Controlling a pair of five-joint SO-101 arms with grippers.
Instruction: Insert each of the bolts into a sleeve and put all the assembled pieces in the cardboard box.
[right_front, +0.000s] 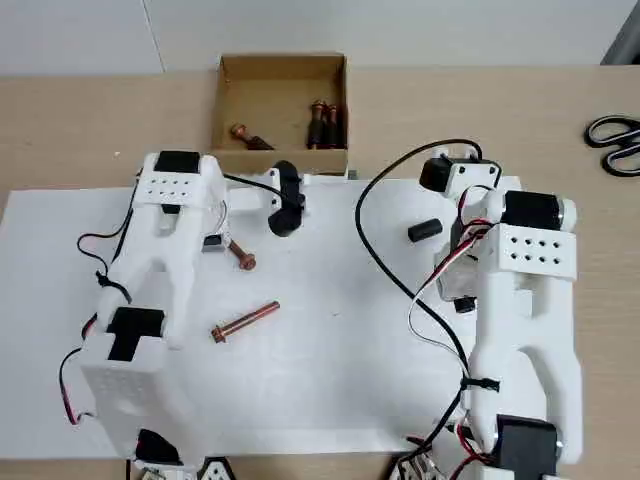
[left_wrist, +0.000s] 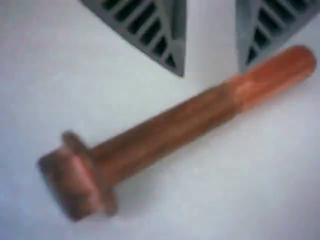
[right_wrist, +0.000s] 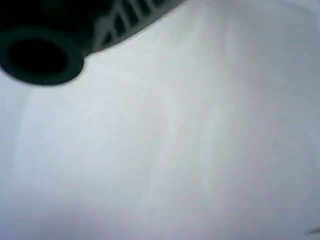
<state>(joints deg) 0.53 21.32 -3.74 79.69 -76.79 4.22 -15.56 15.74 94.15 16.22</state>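
A copper bolt (left_wrist: 165, 130) lies flat on the white sheet, its plain end just under the tips of my left gripper (left_wrist: 210, 70), which is open and hangs above it. From above, that bolt (right_front: 241, 256) pokes out beside the left gripper (right_front: 225, 245). A second bolt (right_front: 245, 320) lies loose nearer the front. A black sleeve (right_front: 425, 230) lies on the sheet by my right arm (right_front: 520, 260). The open end of another sleeve, held in my right gripper, faces the right wrist camera. The cardboard box (right_front: 225, 110) holds several assembled pieces (right_front: 325, 125).
A white paper sheet (right_front: 340, 360) covers the work area. A black part on a white bracket (right_front: 287, 200) stands just in front of the box. Scissors (right_front: 612, 143) lie at the far right on the wooden table. Black cables (right_front: 385, 260) loop between the arms.
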